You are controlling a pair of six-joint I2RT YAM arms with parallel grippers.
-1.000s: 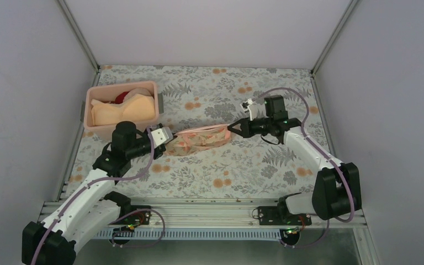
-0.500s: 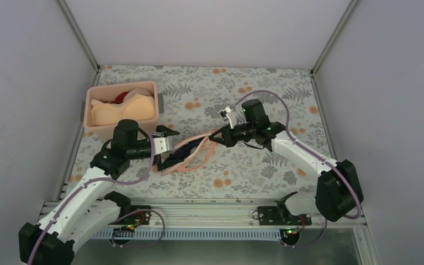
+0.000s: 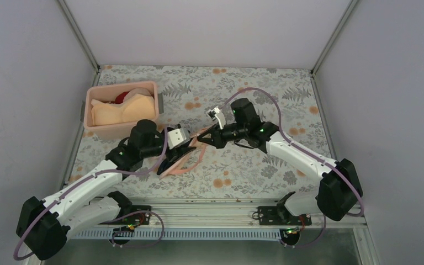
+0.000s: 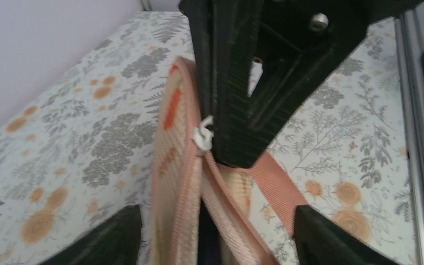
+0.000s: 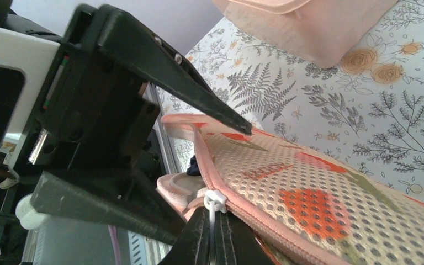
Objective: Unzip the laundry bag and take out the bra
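We are seeing soft, even overhead light and only faint shadows. We are getting a blurred left wrist view, while the right one is showing the laundry bag [image 5: 320, 204] mesh crisply.

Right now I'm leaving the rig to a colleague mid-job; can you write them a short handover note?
The left gripper is open, jaws either side of the laundry bag.
The right gripper is shut on the white zip pull.
The bag hangs between the arms, gaping; the bra, dark blue, shows inside.
Done: zip at least partly open.
To do: finish unzipping if needed, pull the bra out.
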